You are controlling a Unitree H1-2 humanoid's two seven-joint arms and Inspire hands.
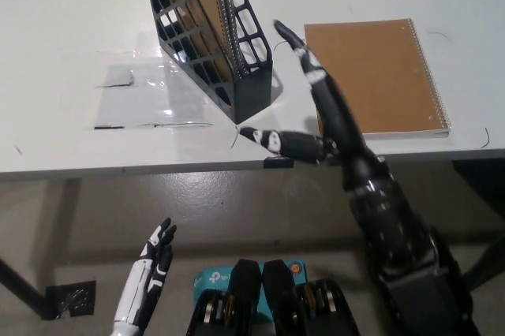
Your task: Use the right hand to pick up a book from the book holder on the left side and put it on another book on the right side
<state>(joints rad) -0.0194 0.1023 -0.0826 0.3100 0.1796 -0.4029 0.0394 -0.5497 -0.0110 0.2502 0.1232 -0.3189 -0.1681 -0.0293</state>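
**Reaching for the holder**

I see the white tabletop (63, 52) carrying the black plastic lattice book holder (213, 36), my landmark. To the holder's right lies the flat brown spiral-bound notebook (371, 76), the drop spot. Inside the holder stands the brown spiral-bound book (207, 13), upright and untouched. My black right hand (316, 107) hovers just right of the holder, spread wide, holding nothing. The white left hand (150, 273) rests well below the holder, empty, its fingers apart. I judge this the approach step; next I need fingers on the book's top edge.
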